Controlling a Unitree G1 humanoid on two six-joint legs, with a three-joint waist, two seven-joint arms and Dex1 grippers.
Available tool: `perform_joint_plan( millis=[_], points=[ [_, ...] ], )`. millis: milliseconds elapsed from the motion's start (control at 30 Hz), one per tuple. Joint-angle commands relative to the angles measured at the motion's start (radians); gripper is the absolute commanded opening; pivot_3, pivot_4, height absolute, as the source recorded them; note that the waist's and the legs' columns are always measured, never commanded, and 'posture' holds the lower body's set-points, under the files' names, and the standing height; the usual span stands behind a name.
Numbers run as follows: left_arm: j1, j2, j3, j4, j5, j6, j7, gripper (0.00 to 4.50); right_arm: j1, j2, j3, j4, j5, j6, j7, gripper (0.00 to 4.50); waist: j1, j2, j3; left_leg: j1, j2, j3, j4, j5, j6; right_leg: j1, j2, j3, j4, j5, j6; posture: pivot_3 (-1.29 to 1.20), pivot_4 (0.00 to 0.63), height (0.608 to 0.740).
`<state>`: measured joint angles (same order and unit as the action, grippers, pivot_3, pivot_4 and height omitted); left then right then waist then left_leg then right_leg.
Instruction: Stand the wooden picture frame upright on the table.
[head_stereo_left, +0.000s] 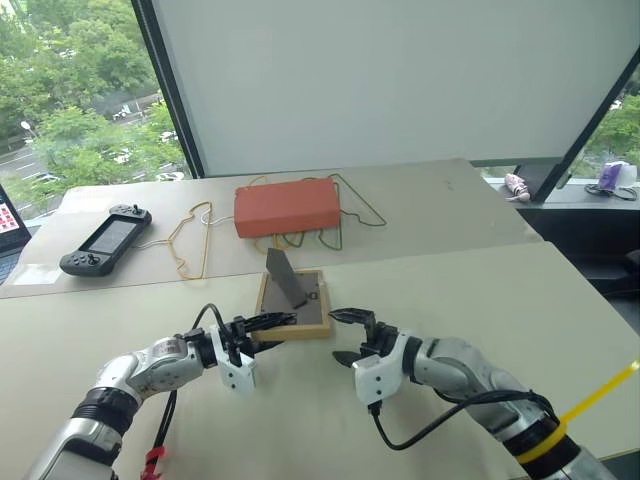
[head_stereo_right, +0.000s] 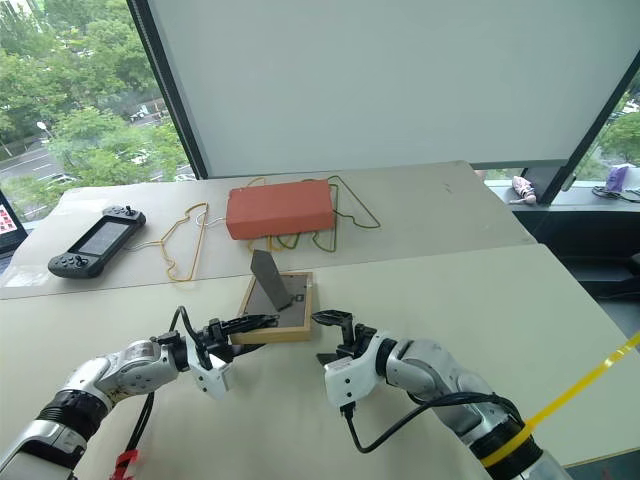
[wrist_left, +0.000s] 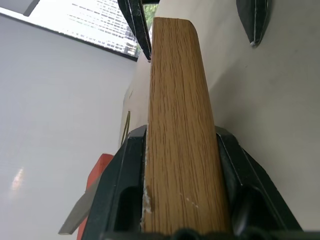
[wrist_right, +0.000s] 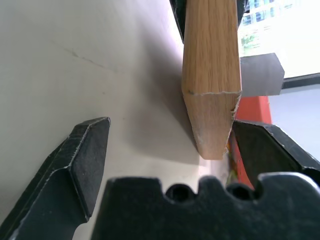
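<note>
On the table (head_stereo_left: 480, 300), frame (head_stereo_left: 294, 303) face down, stand raised, near edge lifted; left tool (head_stereo_left: 268, 322) clamps its near-left corner; right tool (head_stereo_left: 347, 336) spread wide beside the right corner

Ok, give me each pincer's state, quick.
Left pincer: shut on the wooden picture frame, gripping its edge.
Right pincer: open, at the frame's corner, holding nothing.
</note>
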<state>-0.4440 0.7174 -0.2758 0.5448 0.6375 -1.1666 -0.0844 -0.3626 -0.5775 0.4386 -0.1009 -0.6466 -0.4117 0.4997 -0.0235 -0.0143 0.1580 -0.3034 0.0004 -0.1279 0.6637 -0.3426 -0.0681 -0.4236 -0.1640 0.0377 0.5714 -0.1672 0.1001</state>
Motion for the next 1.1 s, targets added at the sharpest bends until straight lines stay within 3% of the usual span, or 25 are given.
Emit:
perform_joint_plan(
  millis=[33,367,500,767,1100],
  points=[
    [0.024,-0.015,-0.024,-0.112,-0.079,-0.016,-0.043,1.15,-0.038,0.031,0.028,0.024,-0.040,-0.043,-0.037,4.50,-0.004,0.000,0.000,0.000,0.000,0.000,-0.001,0.000,0.000,0.000,0.000,0.000,0.000,0.000,0.000,0.00,0.150,0.740],
    [0.056,-0.031,-0.043,-0.179,-0.185,0.011,-0.156,1.15,-0.050,0.052,0.029,0.005,-0.038,-0.069,-0.030,4.50,-0.011,0.000,0.000,0.000,0.000,0.000,-0.001,0.000,0.000,0.000,0.000,0.000,0.000,0.000,0.000,0.00,0.150,0.740],
    [0.042,-0.041,-0.038,-0.169,-0.193,0.011,-0.179,1.15,-0.041,0.050,0.031,-0.012,-0.019,-0.082,-0.009,3.47,-0.014,0.000,0.000,0.000,0.000,0.000,-0.001,0.000,0.000,0.000,0.000,0.000,0.000,0.000,0.000,0.00,0.150,0.740],
    [0.020,-0.073,-0.063,-0.150,-0.224,0.008,-0.235,1.15,-0.058,0.065,0.046,-0.028,-0.018,-0.080,0.036,0.77,-0.010,0.000,0.000,0.002,0.000,0.000,-0.001,0.000,0.001,0.003,0.000,0.000,0.000,0.000,0.000,0.00,0.150,0.740],
    [0.023,-0.080,-0.058,-0.139,-0.248,0.002,-0.277,1.15,-0.037,0.082,0.009,-0.031,0.028,-0.040,0.070,0.77,-0.006,0.000,0.000,0.001,0.000,0.000,-0.001,0.000,0.001,0.002,0.000,0.000,-0.001,0.000,0.000,0.00,0.150,0.740]
  ],
)
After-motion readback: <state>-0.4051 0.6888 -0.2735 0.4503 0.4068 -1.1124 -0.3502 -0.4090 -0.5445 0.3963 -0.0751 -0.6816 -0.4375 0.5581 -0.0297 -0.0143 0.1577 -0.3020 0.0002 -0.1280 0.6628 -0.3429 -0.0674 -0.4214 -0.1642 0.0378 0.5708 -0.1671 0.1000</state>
